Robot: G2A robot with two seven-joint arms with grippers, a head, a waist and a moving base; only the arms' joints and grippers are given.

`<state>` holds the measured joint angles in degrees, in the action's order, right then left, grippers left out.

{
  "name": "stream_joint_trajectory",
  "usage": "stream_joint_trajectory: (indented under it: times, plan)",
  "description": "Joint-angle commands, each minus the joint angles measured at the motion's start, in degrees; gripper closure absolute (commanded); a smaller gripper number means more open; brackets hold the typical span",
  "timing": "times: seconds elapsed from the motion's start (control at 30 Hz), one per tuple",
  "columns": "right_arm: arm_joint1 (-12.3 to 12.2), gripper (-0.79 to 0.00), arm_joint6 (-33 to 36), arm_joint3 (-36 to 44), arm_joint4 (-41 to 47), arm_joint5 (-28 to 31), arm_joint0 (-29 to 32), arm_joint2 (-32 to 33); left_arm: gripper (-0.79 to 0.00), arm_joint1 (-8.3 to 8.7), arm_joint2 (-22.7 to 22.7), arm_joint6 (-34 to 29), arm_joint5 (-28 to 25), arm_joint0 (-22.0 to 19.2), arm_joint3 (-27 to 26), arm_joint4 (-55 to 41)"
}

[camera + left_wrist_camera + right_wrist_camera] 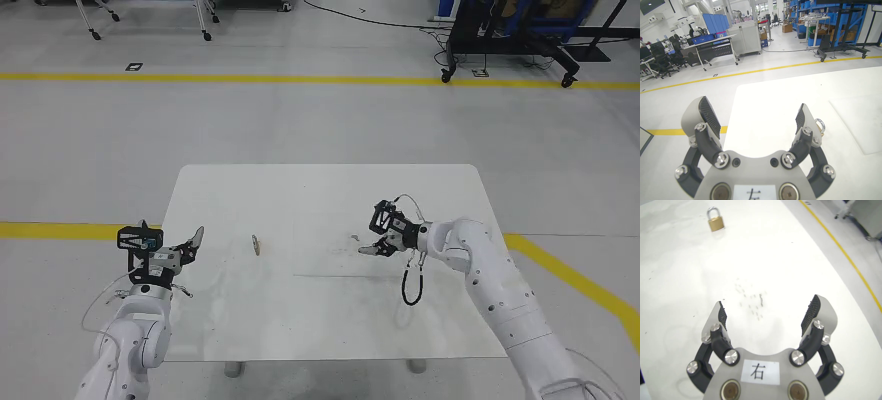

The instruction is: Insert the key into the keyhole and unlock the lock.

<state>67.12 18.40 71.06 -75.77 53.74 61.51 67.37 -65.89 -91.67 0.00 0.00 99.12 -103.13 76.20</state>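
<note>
A small brass padlock with a silver shackle stands on the white table, left of centre. In the right wrist view the padlock stands upright, well ahead of my right gripper, which is open with nothing between its fingers. From above, the right gripper hovers right of the table's middle. My left gripper sits at the table's left edge, open and empty. In the left wrist view the left gripper partly hides the padlock behind one finger.
Small dark scuff marks dot the tabletop just ahead of the right gripper. A black cable loop hangs from the right arm over the table. Yellow floor lines run around the table, with racks and desks far behind.
</note>
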Motion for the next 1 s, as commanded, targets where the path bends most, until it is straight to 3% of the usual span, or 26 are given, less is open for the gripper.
stream_joint_trajectory:
  times: [0.0, 0.03, 0.07, 0.1, 0.3, 0.6, 0.67, 0.73, 0.77, 0.97]
  plan:
    - [0.5, -0.637, 0.5, -5.3, 1.3, 4.3, -3.6, -2.4, -0.785, 0.0, 0.0, 0.0, 0.0, 0.0, 0.0, 0.0]
    - [0.7, -0.594, 0.6, -7.0, 2.0, 4.3, -4.9, -4.2, -0.785, 0.0, 0.0, 0.0, 0.0, 0.0, 0.0, 0.0]
    - [0.9, -0.449, 0.4, -8.5, 2.5, 4.3, -6.2, -5.7, -0.785, 0.0, 0.0, 0.0, 0.0, 0.0, 0.0, 0.0]
    - [1.1, -0.397, 0.2, -10.2, 2.6, 4.3, -7.3, -7.0, -0.785, 0.0, 0.0, 0.0, 0.0, 0.0, 0.0, 0.0]
    - [2.9, -0.289, -2.1, -20.6, 2.8, 4.2, -13.9, -12.4, -0.785, 0.0, 0.0, 0.0, 0.0, 0.0, 0.0, 0.0]
    - [6.0, -0.234, -4.4, -28.7, 0.8, 0.9, -19.3, -18.8, -0.785, 0.0, 0.0, 0.0, 0.0, 0.0, 0.0, 0.0]
    - [6.7, -0.175, -4.8, -30.0, 1.0, 1.2, -20.3, -19.9, -0.785, 0.0, 0.0, 0.0, 0.0, 0.0, 0.0, 0.0]
    - [7.1, -0.028, -5.4, -31.2, 0.8, 1.2, -21.2, -20.6, -0.785, 0.0, 0.0, 0.0, 0.0, 0.0, 0.0, 0.0]
    - [7.3, 0.0, -5.7, -31.6, 0.5, 0.9, -21.5, -20.9, -0.785, 0.0, 0.0, 0.0, 0.0, 0.0, 0.0, 0.0]
    - [7.7, 0.0, -8.4, -32.9, -1.6, 0.6, -22.2, -22.2, -0.785, 0.0, 0.0, 0.0, 0.0, 0.0, 0.0, 0.0]
